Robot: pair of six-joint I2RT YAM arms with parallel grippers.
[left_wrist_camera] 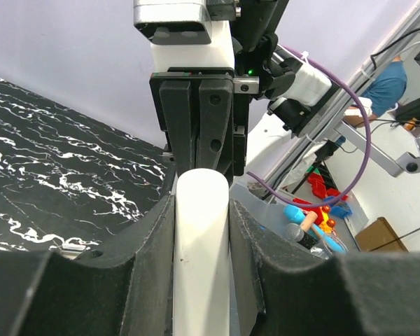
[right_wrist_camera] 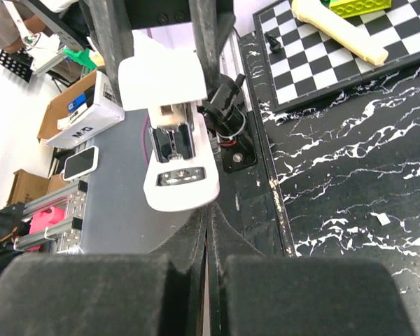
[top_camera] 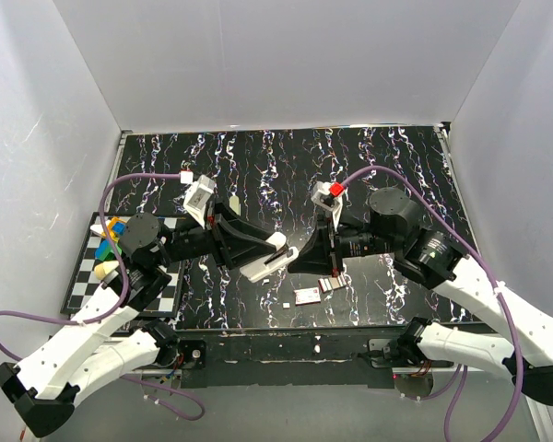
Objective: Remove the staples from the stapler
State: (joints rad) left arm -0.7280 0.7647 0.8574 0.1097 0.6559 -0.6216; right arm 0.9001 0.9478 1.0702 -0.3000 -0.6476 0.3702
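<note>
My left gripper [top_camera: 255, 250] is shut on a white stapler [top_camera: 268, 263] and holds it above the black marbled table; in the left wrist view its pads [left_wrist_camera: 150, 245] press both sides of the white body [left_wrist_camera: 201, 238]. In the right wrist view the stapler [right_wrist_camera: 176, 178] is hinged open, its anvil plate facing me. My right gripper [top_camera: 304, 258] is shut just beyond the stapler's front end, its fingertips [right_wrist_camera: 208, 210] pressed together with only a thin pale sliver between them. A small greyish strip [top_camera: 330, 284], perhaps staples, lies on the table under the right gripper.
A small pink-and-white box [top_camera: 306, 296] and a white scrap [top_camera: 287, 304] lie near the table's front edge. A checkerboard [top_camera: 85, 281] with coloured blocks [top_camera: 111, 232] sits at the left; it also shows in the right wrist view [right_wrist_camera: 336, 63] with a cream peg [right_wrist_camera: 339, 31].
</note>
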